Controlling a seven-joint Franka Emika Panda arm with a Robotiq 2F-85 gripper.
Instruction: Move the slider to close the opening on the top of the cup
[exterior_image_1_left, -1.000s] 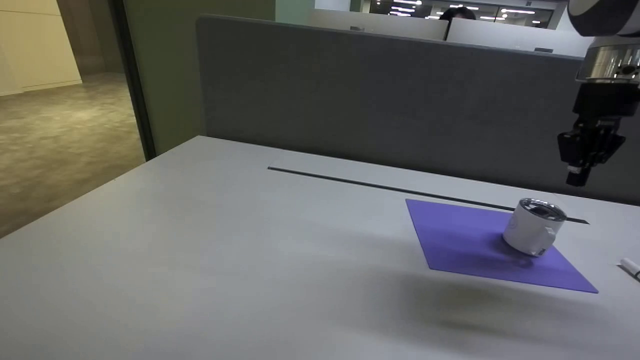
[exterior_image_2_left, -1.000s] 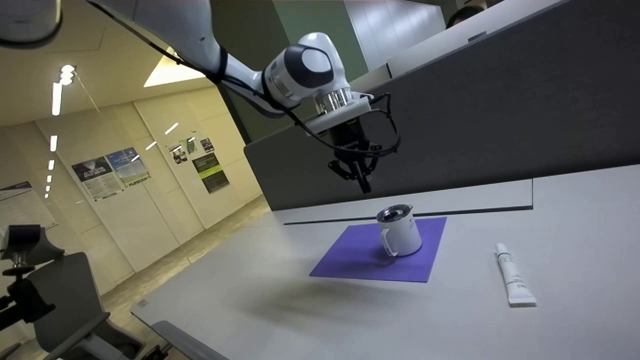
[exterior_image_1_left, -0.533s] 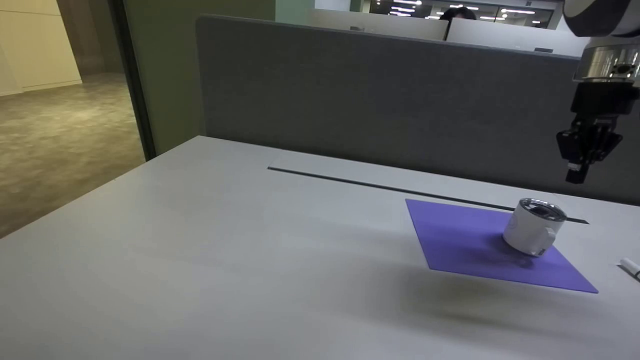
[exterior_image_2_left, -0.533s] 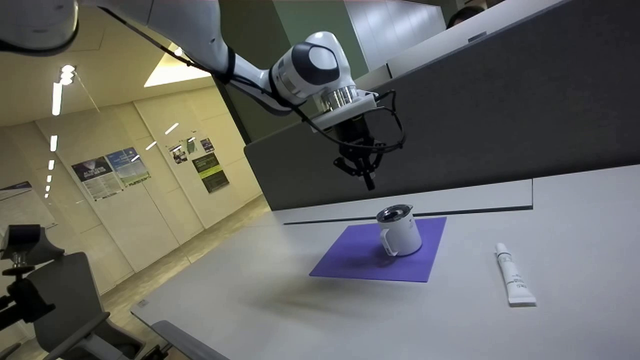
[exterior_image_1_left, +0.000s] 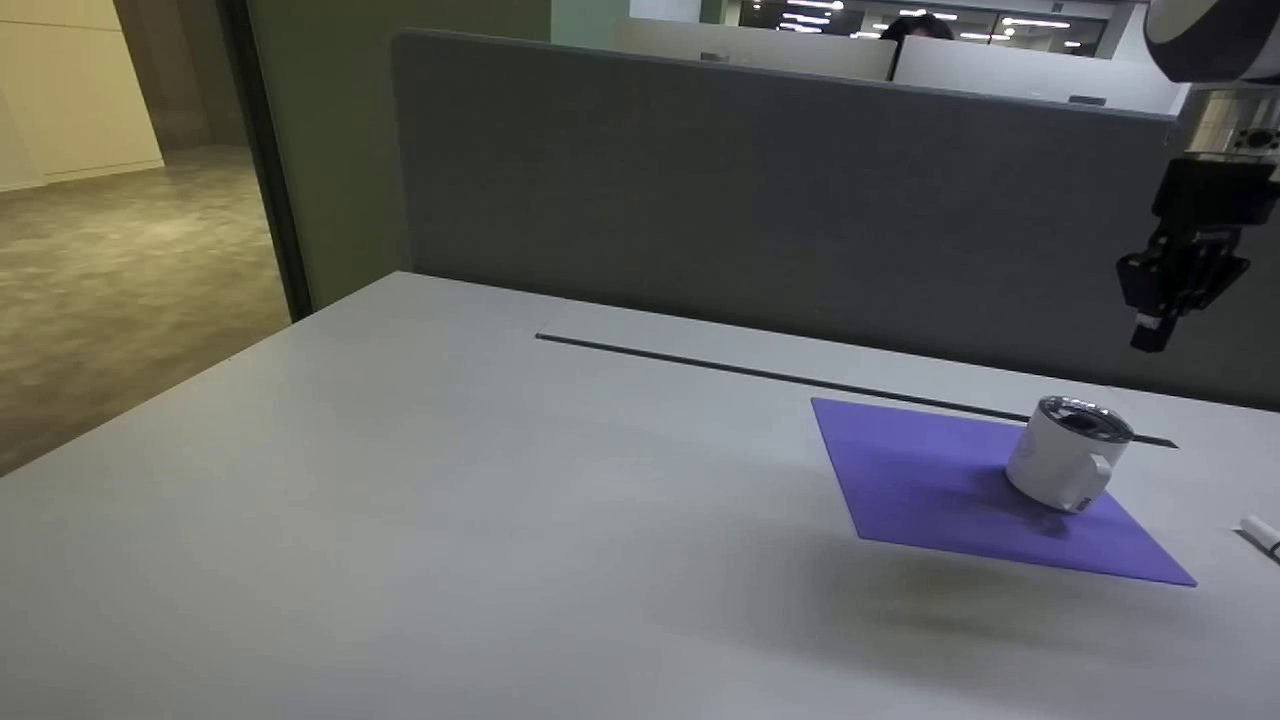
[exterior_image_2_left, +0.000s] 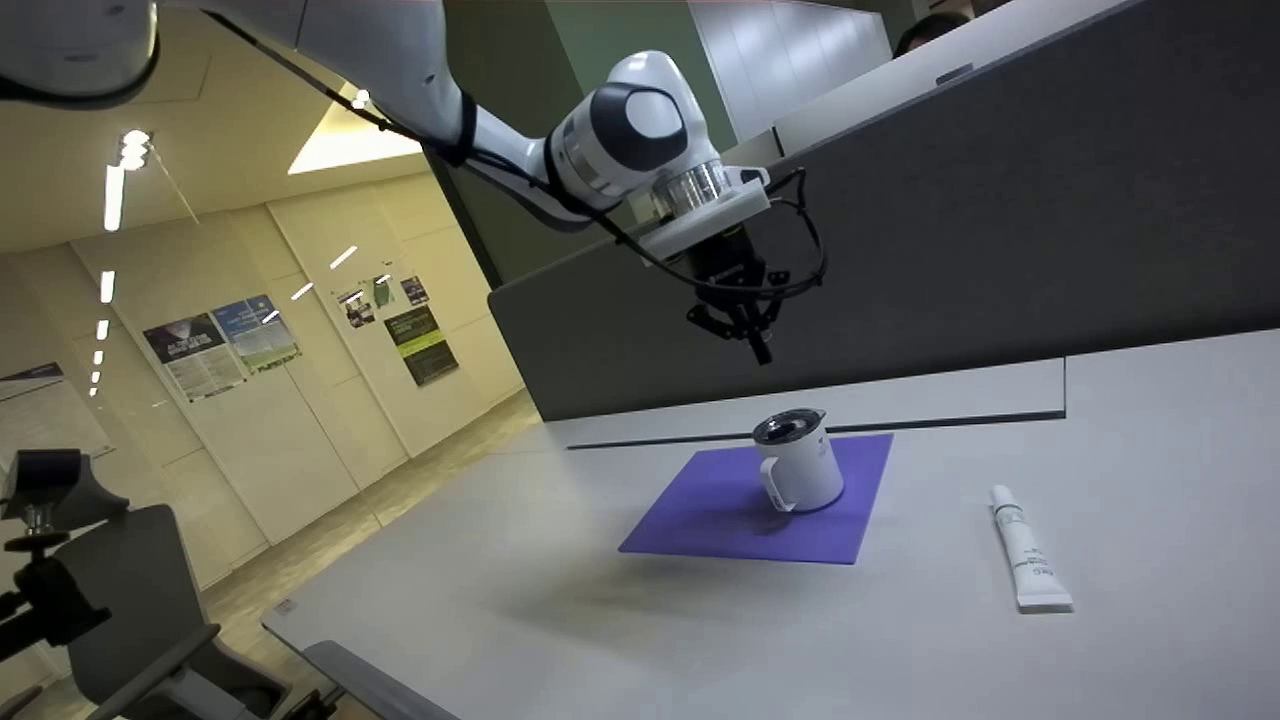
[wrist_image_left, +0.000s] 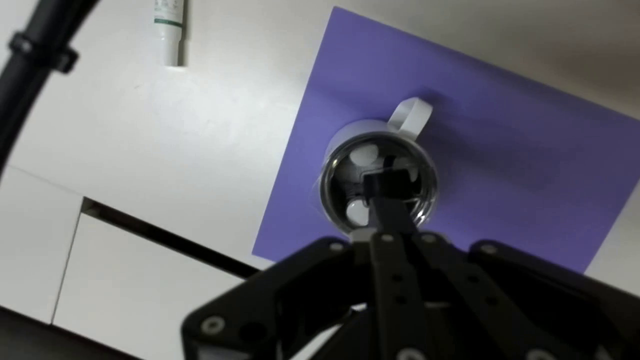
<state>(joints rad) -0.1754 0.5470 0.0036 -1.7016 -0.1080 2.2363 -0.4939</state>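
Note:
The cup is a short white mug with a handle (exterior_image_1_left: 1050, 470) (exterior_image_2_left: 808, 475) (wrist_image_left: 356, 130). It stands upright on the purple mat (exterior_image_1_left: 900, 470) (exterior_image_2_left: 690, 510) (wrist_image_left: 530, 150). Its shiny clear lid (exterior_image_2_left: 787, 427) (wrist_image_left: 364, 155) has a dark patch in the middle (exterior_image_1_left: 1080, 422). I cannot clearly make out the slider; my fingertips cover part of the lid in the wrist view. My gripper (exterior_image_1_left: 1150, 338) (exterior_image_2_left: 763, 355) (wrist_image_left: 387, 186) is shut with nothing seen between the fingers. It hangs above the mug, apart from it in both exterior views.
A white tube (exterior_image_2_left: 1030, 555) (wrist_image_left: 169, 30) lies on the white table beside the mat. A dark slot (exterior_image_1_left: 760, 374) (exterior_image_2_left: 950, 423) runs along the table behind the mug. A grey partition (exterior_image_1_left: 780, 210) (exterior_image_2_left: 1000, 230) stands along the table's back edge.
My gripper has moved a little sideways above the mug and, in an exterior view, shifted to the right. The mug, the mat and the tube have not moved.

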